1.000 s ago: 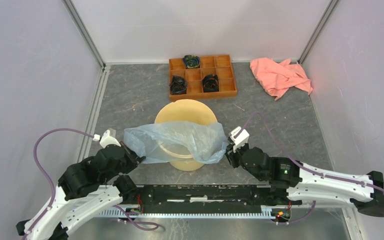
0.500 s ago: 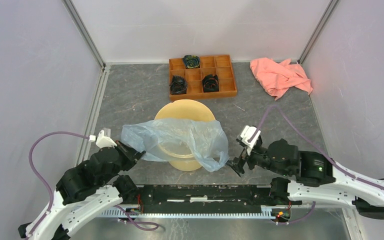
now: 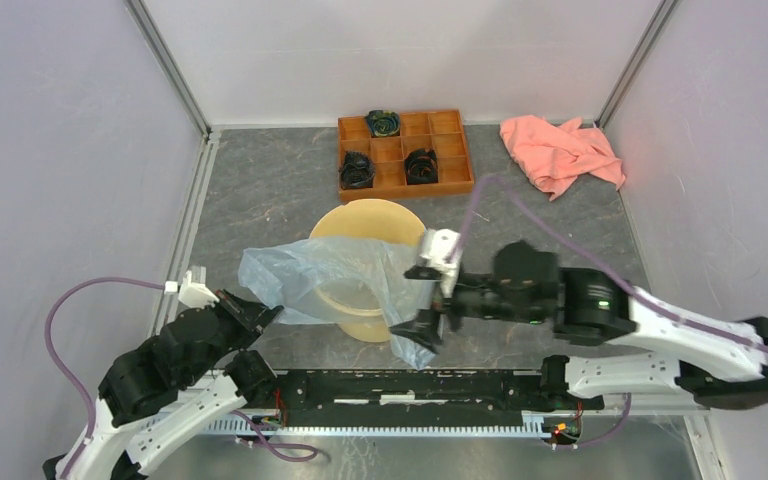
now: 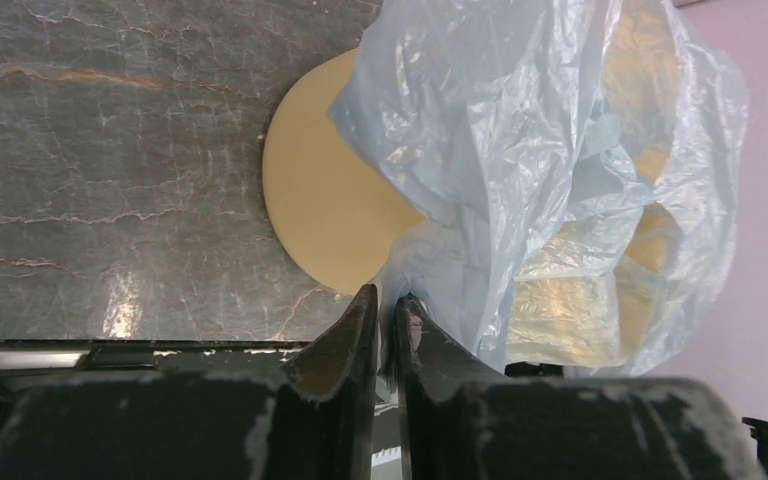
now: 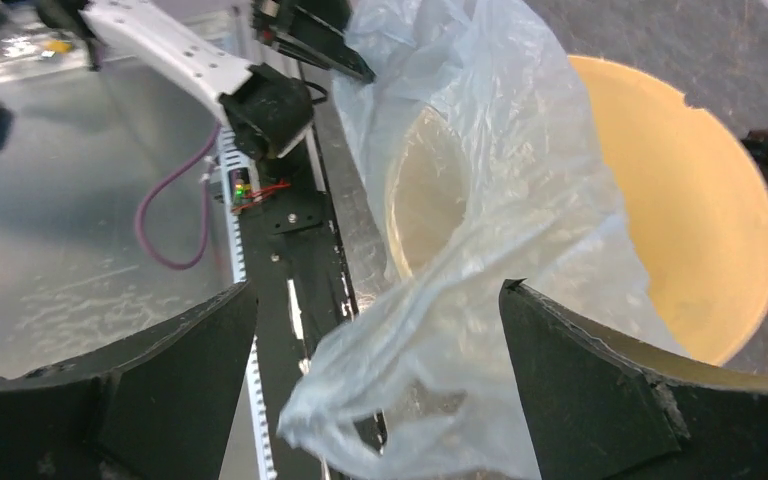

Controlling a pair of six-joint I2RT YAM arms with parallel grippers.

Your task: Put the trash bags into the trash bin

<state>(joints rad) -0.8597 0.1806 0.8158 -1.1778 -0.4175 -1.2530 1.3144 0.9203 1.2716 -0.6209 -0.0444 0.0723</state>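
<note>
Right gripper is spread wide, holding nothing. Left gripper is nearly pressed together at the trash bag edge, grip unclear. If you lose that edge, it slides off the bin.

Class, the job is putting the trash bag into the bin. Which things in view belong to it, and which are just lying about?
Belongs to the job: pale blue trash bag; yellow trash bin.
Just lying about: wooden tray holding dark bundles; pink cloth.

trash bag: draped over trash bin | tray: behind bin | cloth: right of tray
</note>
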